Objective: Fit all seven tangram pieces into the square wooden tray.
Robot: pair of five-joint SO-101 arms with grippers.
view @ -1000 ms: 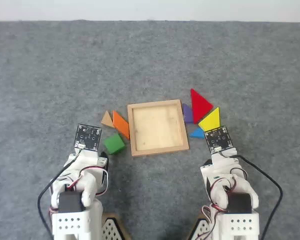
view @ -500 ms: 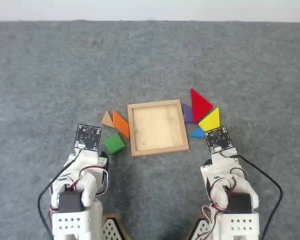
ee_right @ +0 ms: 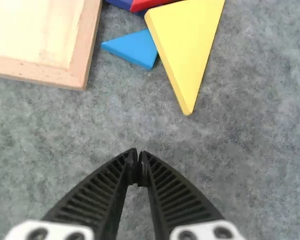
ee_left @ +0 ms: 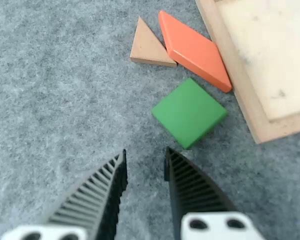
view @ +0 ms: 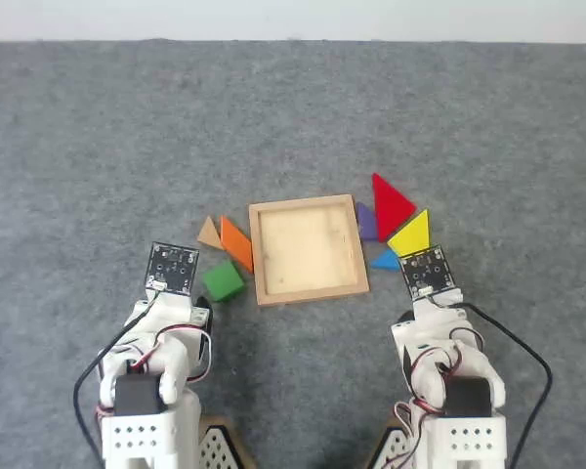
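The left arm's fingers point(ee_left: 116, 175) are standing slightly spread and empty above the grey desk point(ee_left: 50, 100). Just ahead of them the green square wooden block point(ee_left: 189, 112) is lying flat, near the empty square wooden tray point(ee_left: 240, 95) but not touching it; this arm is the nearer one. The right arm's fingers point(ee_right: 138, 162) are pressing together, empty, and the yellow wooden triangle point(ee_right: 187, 45) ahead is pointing its long tip at them. No readable writing is showing on any piece

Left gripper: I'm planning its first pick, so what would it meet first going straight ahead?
Probably the green square, slightly off-centre ahead of the open left gripper, though depth is unclear.
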